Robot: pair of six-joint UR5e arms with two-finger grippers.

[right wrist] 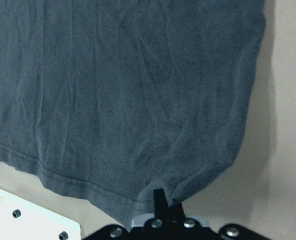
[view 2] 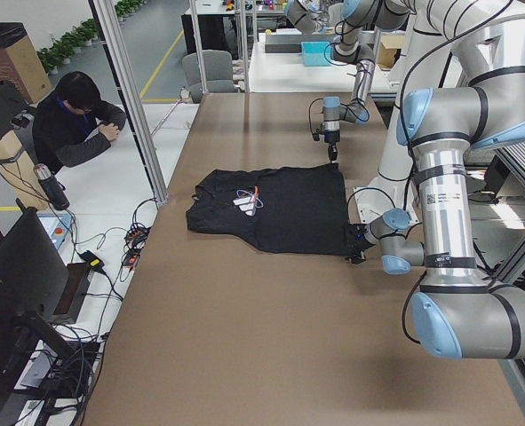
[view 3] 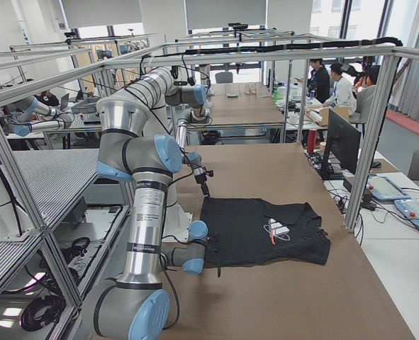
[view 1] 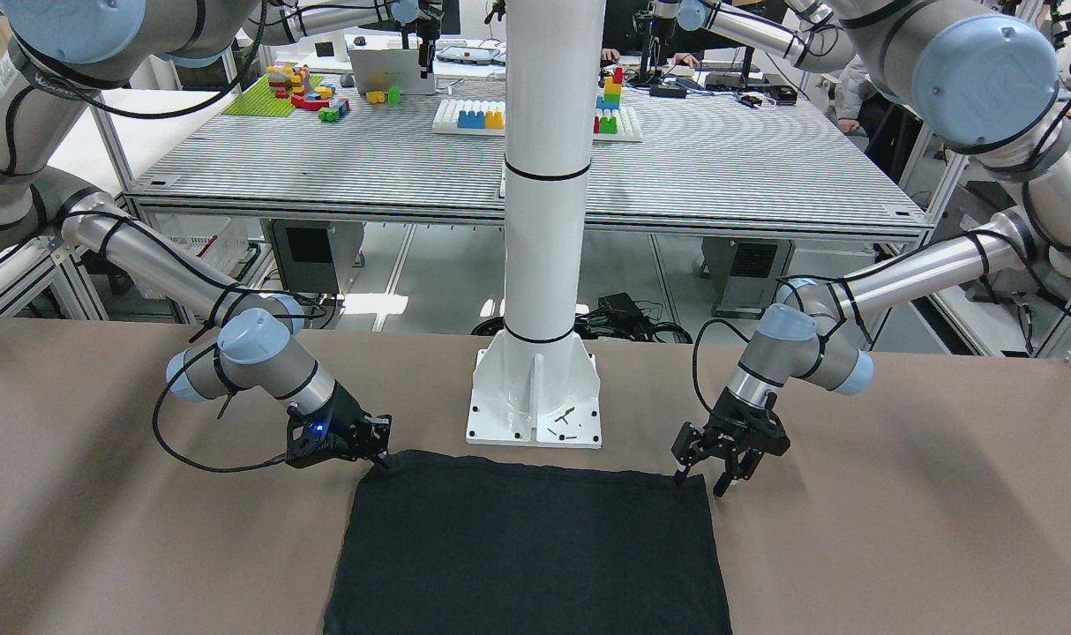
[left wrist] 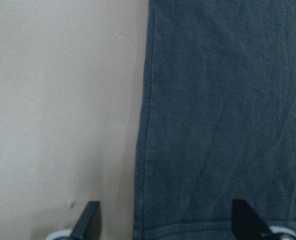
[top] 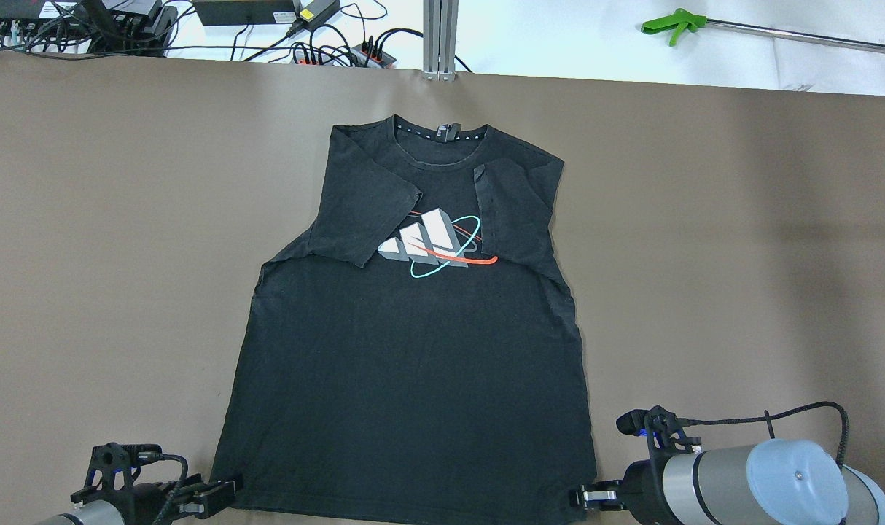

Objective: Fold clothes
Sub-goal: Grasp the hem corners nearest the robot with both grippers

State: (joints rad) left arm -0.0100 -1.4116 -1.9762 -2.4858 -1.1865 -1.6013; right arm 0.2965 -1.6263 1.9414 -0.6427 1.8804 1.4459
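A black T-shirt (top: 413, 364) with a white, red and teal logo lies flat on the brown table, both sleeves folded in over the chest. Its hem is toward the robot (view 1: 527, 547). My left gripper (view 1: 699, 485) is open at the hem's left corner. In the left wrist view (left wrist: 165, 220) its fingers straddle the shirt's side edge (left wrist: 223, 115). My right gripper (view 1: 381, 460) is shut on the hem's right corner. In the right wrist view (right wrist: 160, 197) its fingertips pinch the hem of the shirt (right wrist: 117, 90). Both grippers show low at the overhead view's bottom edge, the left (top: 224, 490) and the right (top: 581, 497).
The robot's white pedestal base (view 1: 535, 397) stands on the table just behind the hem. A green grabber tool (top: 676, 22) and cables (top: 326, 51) lie beyond the table's far edge. A person (view 2: 75, 129) sits past the far side.
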